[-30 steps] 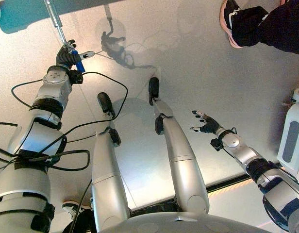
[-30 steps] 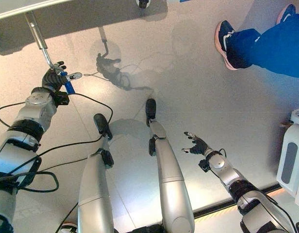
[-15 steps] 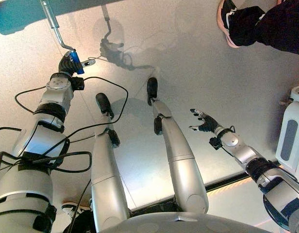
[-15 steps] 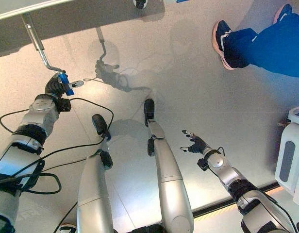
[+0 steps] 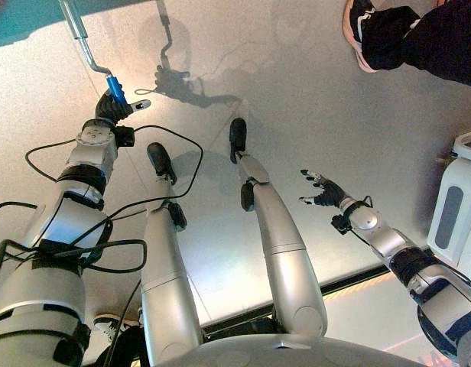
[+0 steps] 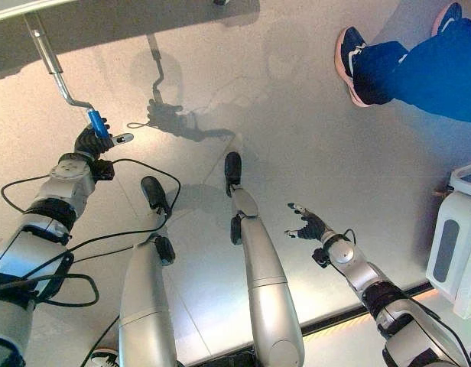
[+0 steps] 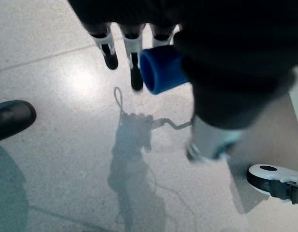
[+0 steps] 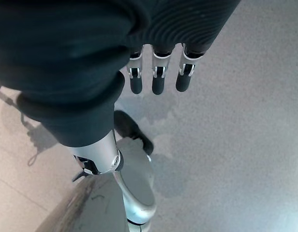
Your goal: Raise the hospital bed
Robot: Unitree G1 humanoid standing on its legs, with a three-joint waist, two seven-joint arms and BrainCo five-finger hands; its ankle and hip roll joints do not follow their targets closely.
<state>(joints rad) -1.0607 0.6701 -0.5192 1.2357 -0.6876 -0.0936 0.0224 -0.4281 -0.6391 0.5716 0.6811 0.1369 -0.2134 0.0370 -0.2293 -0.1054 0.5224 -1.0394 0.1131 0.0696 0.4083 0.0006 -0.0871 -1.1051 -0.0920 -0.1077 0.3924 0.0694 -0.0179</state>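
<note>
Nearest you, well to the right of the crank, your right hand (image 6: 310,226) hangs over the bare floor (image 5: 312,99) with its fingers spread and relaxed, grasping nothing. Farther out, your left hand (image 6: 92,141) is starting to close around the blue grip (image 5: 115,89) of the crank (image 6: 56,70). From that grip the metal rod bends and runs up to the underside of the bed (image 6: 21,6). Beyond, far right of the crank, you see a person's shoe (image 6: 352,63).

Bed's bent metal crank (image 6: 58,70) w/ blue grip (image 6: 97,124) angles down from the bed edge.
</note>
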